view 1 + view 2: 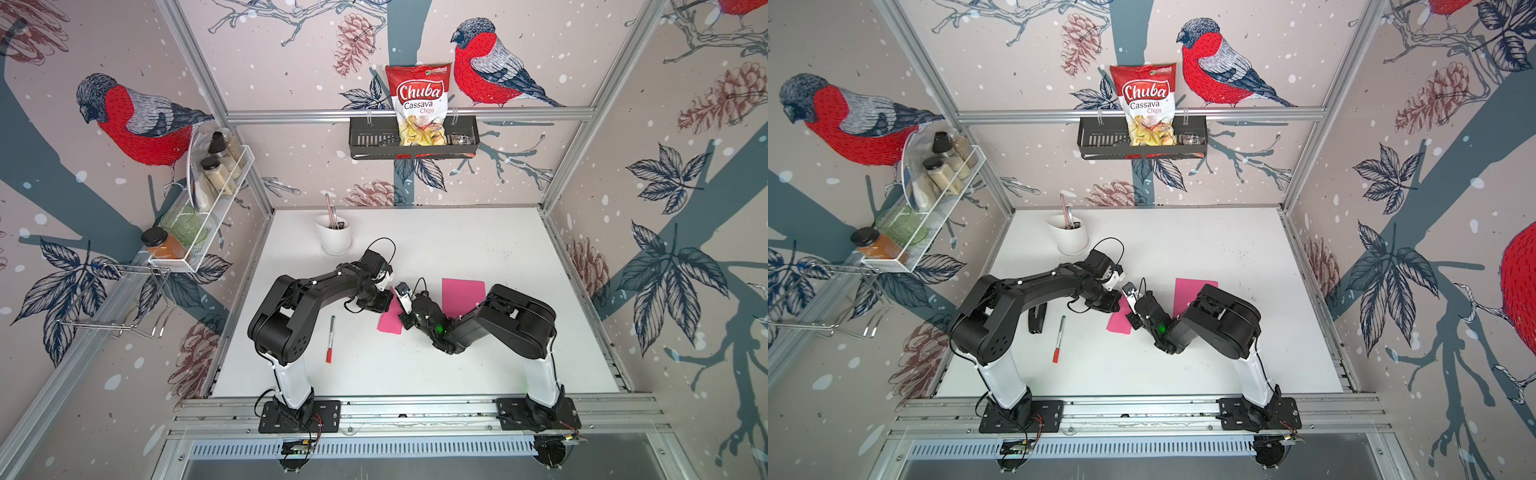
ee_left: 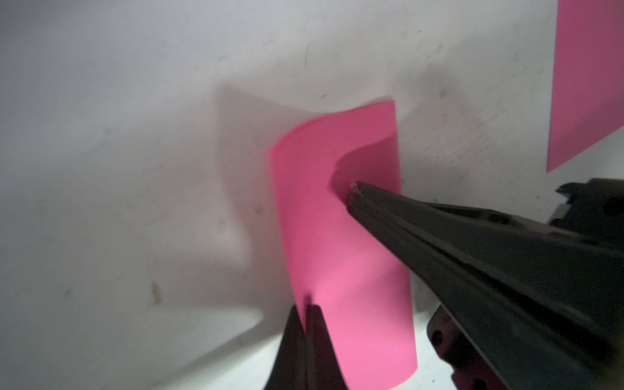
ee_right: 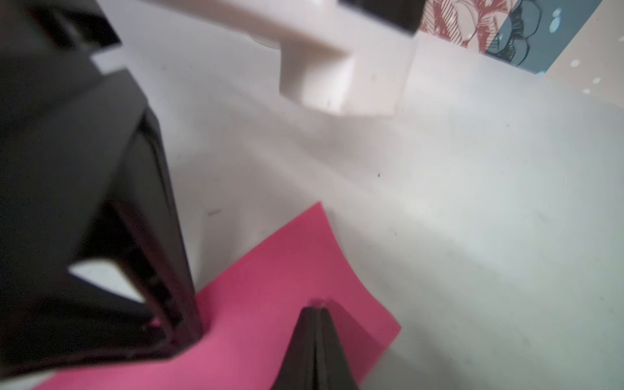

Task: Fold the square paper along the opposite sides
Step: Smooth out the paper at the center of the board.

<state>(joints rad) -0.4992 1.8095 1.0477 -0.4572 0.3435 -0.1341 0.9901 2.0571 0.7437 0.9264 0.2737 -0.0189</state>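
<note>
Wallpapered walls (image 1: 124, 137) printed with red-breasted birds and pine cones close in three sides of the cell, and below them we see the white table (image 1: 478, 365). On it two black-and-white arms bend inward toward each other, the left arm (image 1: 316, 286) and the right arm (image 1: 515, 320) meeting near the table's middle. A white wire rack (image 1: 216, 216) of jars hangs on the left wall, and a black basket (image 1: 365, 141) on the back wall holds a chip bag (image 1: 419, 104). A white cup (image 1: 336, 239) stands toward the far left of the table. Just beyond the right arm we make out a second pink sheet (image 1: 461, 295) lying flat, and a red-capped marker (image 1: 330, 338) lies near the left arm. The pink paper (image 1: 390, 322) sits on the table right under the two wrists, partly hidden by them in both top views. In the left wrist view we find it curled over on itself, one side rolled up and back across the other. The left gripper (image 2: 308, 309) has its jaws pressed together with a sliver of that paper caught between them, at the rolled side. The right gripper (image 3: 317, 305) comes in from the other side, jaws likewise together. Their tip is on the face of the upper flap, in from its free edge.
</note>
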